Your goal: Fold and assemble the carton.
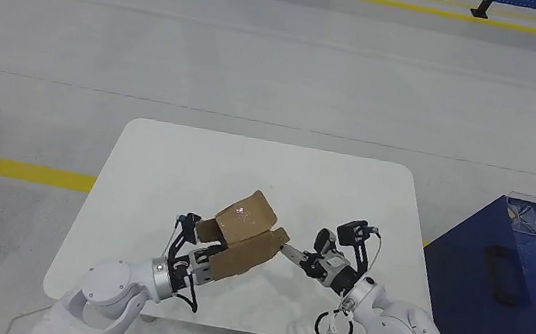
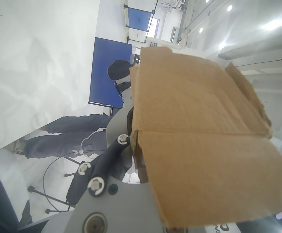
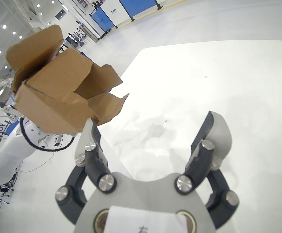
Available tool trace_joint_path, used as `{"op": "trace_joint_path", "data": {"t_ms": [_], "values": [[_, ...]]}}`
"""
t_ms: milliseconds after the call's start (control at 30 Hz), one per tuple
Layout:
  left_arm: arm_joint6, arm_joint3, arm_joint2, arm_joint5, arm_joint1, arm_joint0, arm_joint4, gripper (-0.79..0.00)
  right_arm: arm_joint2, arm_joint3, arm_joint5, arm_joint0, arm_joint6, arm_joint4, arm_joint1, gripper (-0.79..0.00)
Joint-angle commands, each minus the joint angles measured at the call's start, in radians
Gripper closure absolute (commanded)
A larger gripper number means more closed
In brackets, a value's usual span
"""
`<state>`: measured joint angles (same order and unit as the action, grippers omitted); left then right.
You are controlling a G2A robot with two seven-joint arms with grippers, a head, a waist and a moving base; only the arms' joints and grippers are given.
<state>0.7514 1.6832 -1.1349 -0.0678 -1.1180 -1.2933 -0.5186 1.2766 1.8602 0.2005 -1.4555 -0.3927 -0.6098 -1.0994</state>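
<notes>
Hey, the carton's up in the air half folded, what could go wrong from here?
1. The left tool alone holds the carton above the table; a push from the open right tool might twist it loose.
2. One right finger sits at the ragged flap and could crumple it rather than fold it.

Carton (image 3: 55, 97) matt brown cardboard, edges rough; table (image 1: 346, 187) smooth white; right hand (image 3: 152, 120) with ribbed black pads (image 3: 201, 130)

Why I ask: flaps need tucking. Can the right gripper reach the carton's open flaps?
Probably yes: the right gripper is open, one finger beside a loose flap of the carton, nothing between.
</notes>
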Motion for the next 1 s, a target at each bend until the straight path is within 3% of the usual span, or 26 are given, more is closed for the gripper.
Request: {"op": "trace_joint_path", "data": {"t_ms": [0, 400, 667, 967], "values": [[-0.002, 0.004, 0.001, 0.003, 0.000, -0.004, 0.009, 0.000, -0.009, -0.003, -0.002, 0.011, 0.002, -0.001, -0.002, -0.785], [0.005, 0.014, 0.021, 0.010, -0.004, -0.001, 0.022, 0.000, -0.048, 0.005, 0.006, 0.023, 0.009, -0.017, -0.010, -0.785], [-0.002, 0.018, 0.028, 0.010, -0.007, 0.008, 0.034, 0.000, 0.008, 0.009, 0.024, 0.011, 0.029, 0.009, -0.006, -0.785], [0.020, 0.033, 0.048, 0.048, -0.010, 0.007, 0.060, 0.000, 0.039, -0.027, -0.029, 0.056, 0.031, 0.011, -0.009, -0.785]]}}
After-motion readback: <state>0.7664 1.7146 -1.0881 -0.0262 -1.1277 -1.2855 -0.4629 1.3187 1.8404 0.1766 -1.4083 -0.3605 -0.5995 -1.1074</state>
